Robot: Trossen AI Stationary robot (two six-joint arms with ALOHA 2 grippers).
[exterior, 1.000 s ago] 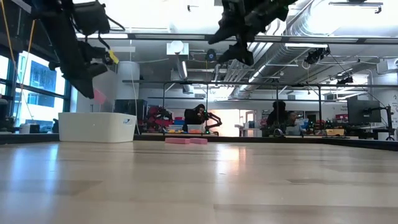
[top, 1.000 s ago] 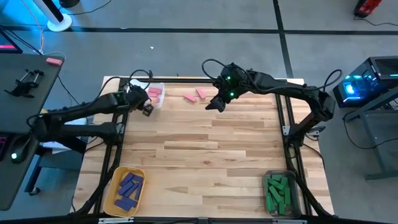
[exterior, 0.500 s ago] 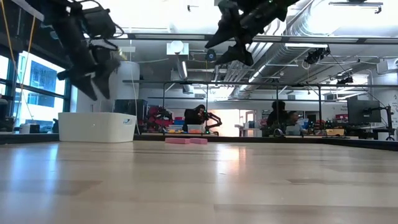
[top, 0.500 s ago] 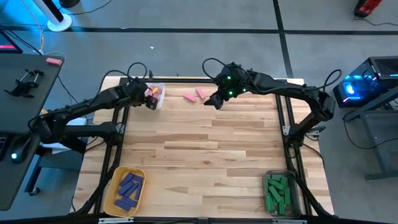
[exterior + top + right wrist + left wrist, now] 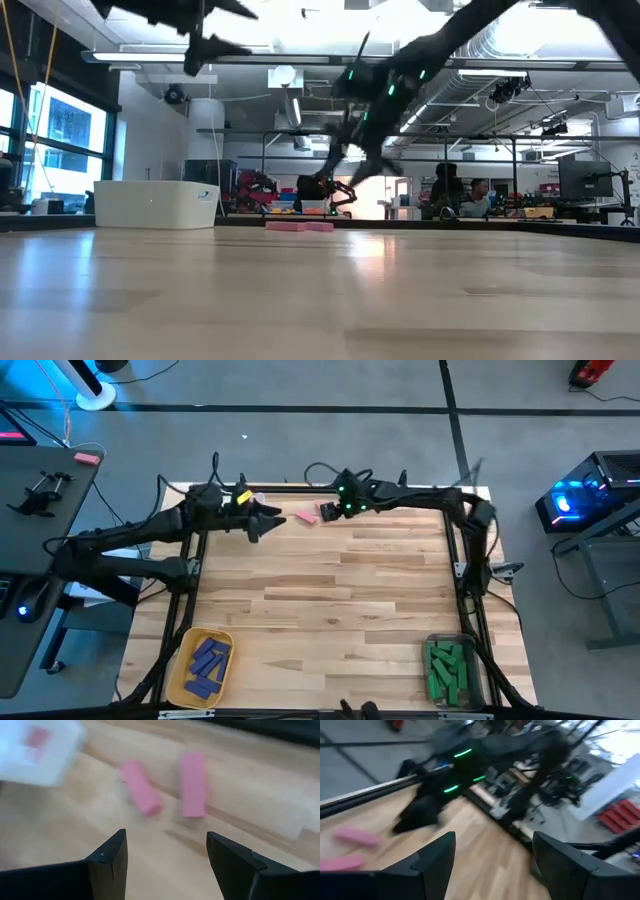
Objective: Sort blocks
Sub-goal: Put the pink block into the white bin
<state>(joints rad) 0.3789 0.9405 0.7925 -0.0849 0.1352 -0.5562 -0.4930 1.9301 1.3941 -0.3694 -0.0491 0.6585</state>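
Sorting was nearly finished: purple blocks [image 5: 207, 663] and green blocks [image 5: 447, 670] sat binned, two pink blocks [image 5: 165, 787] remained on the table [image 5: 330, 600], beneath the right gripper [image 5: 167, 857], fingers spread, empty.

Grey floor [image 5: 300, 385] around the wooden table [image 5: 330, 610]; bright ceiling lights, windows [image 5: 60, 140] at left.

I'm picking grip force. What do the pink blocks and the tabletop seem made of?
The two loose pink blocks look like matte plastic or painted wood: even solid colour, no visible grain, no glare. The tabletop looks like varnished butcher-block wood: pale jointed strips with a soft sheen.
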